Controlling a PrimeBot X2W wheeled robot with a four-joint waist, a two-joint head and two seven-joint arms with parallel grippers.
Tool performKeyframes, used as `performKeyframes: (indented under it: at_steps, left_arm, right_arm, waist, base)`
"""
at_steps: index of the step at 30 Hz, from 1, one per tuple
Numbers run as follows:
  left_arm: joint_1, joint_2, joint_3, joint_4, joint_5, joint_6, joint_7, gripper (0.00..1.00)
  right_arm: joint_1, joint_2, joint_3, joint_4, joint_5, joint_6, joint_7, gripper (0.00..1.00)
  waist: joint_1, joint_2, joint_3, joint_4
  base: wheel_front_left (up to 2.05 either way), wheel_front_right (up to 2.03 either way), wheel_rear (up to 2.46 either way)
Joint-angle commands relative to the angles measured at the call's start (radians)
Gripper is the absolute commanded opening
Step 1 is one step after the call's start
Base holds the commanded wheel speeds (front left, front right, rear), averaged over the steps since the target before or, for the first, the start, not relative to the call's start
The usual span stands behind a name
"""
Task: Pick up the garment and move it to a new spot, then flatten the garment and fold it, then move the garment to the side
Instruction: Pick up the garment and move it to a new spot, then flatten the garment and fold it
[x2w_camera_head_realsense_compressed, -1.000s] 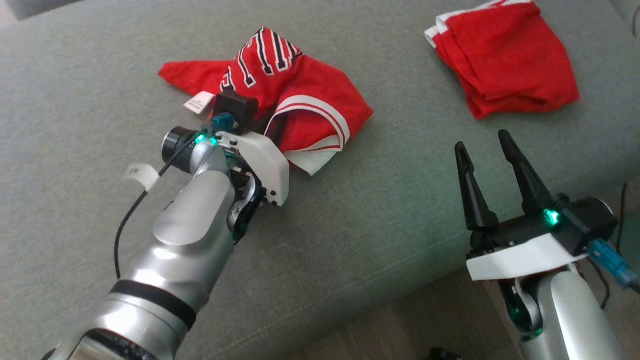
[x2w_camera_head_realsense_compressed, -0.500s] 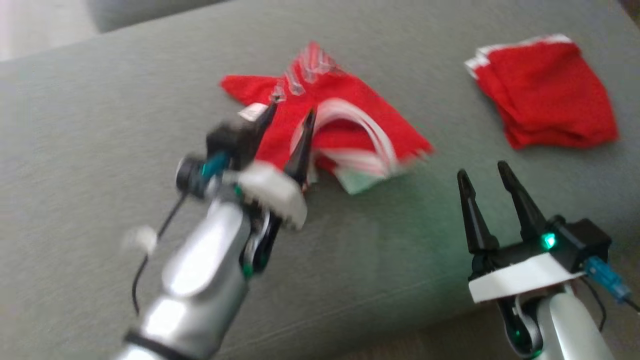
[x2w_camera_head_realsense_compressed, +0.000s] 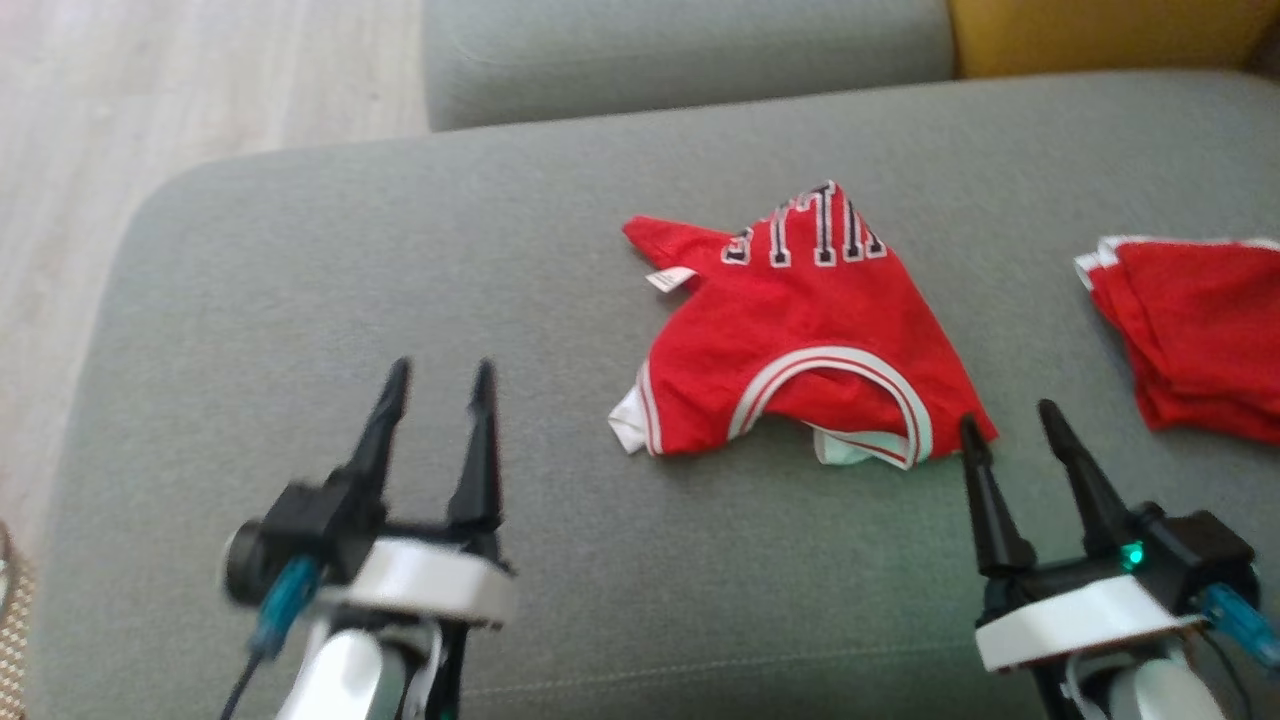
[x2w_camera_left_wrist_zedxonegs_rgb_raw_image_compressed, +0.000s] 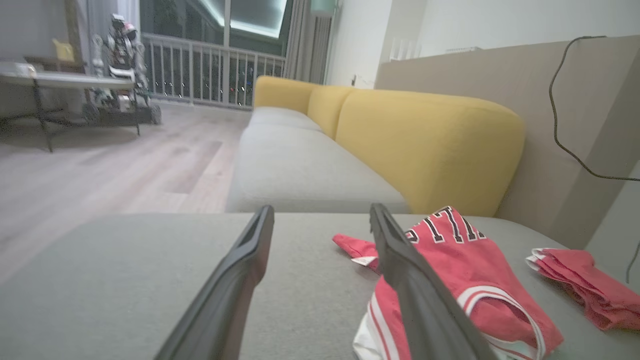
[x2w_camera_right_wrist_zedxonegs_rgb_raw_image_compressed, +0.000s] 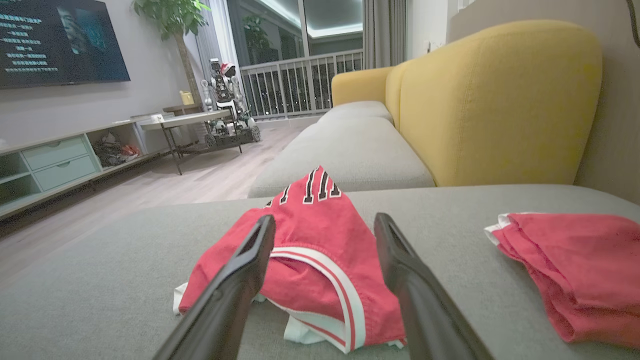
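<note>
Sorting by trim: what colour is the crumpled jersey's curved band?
White with a thin red stripe on the red jersey; clearest in the right wrist view.

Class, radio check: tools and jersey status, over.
Left tool open, empty. Right tool open, empty. Jersey crumpled on cushion, unheld. Folded red garment to its right, apart.

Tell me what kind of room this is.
Most likely a home living room. The lettered red garment lies on a grey sofa seat with yellow back cushions, a television is on the wall above a low media cabinet, and a coffee table stands on a wood floor.
</note>
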Motion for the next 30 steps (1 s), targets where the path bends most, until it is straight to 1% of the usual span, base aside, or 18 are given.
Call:
performKeyframes:
  at_steps: [1,6,7,12,15,22,26,30]
  left_arm:
    - [0.017,0.0,0.072,-0.095,0.06,0.012,-0.012,1.0]
    - [0.124,-0.01,0.129,-0.201,0.182,0.01,-0.012,1.0]
    - [0.124,-0.01,0.129,-0.201,0.182,0.01,-0.012,1.0]
    - [0.218,-0.005,0.15,-0.212,0.259,0.003,-0.012,1.0]
    - [0.258,-0.014,0.173,-0.202,0.259,0.011,-0.012,1.0]
    - [0.276,-0.035,0.207,-0.168,0.233,-0.022,-0.012,1.0]
    - [0.278,-0.039,0.221,-0.161,0.243,-0.043,-0.012,1.0]
    - [0.276,-0.043,0.229,-0.158,0.25,-0.054,-0.012,1.0]
  right_arm:
    - [-0.012,-0.001,0.005,-0.05,-0.006,0.0,-0.009,1.0]
    - [0.032,0.0,-0.029,-0.083,-0.014,0.0,-0.009,1.0]
    - [0.032,0.0,-0.029,-0.083,-0.014,0.0,-0.009,1.0]
    - [0.073,0.0,-0.038,-0.075,-0.032,0.0,-0.009,1.0]
    - [0.085,0.0,-0.039,-0.074,-0.035,0.0,-0.009,1.0]
    - [0.085,0.0,-0.006,-0.071,-0.044,0.0,-0.009,1.0]
    - [0.081,0.0,0.01,-0.063,-0.039,0.0,-0.009,1.0]
    - [0.081,0.0,0.012,-0.059,-0.036,0.0,-0.009,1.0]
  waist:
    - [0.0,0.0,-0.03,0.032]
    - [0.0,0.0,-0.048,0.047]
    - [0.0,0.0,-0.048,0.047]
    - [0.0,0.0,-0.061,0.051]
    - [0.0,0.0,-0.066,0.053]
    - [0.0,0.0,-0.069,0.055]
    - [0.0,0.0,-0.071,0.054]
    - [0.0,0.0,-0.071,0.057]
  base:
    - [0.0,0.0,0.0]
    - [0.0,0.0,0.0]
    - [0.0,0.0,0.0]
    - [0.0,0.0,0.0]
    - [0.0,0.0,0.0]
    - [0.0,0.0,0.0]
    - [0.0,0.0,0.0]
    - [0.0,0.0,0.0]
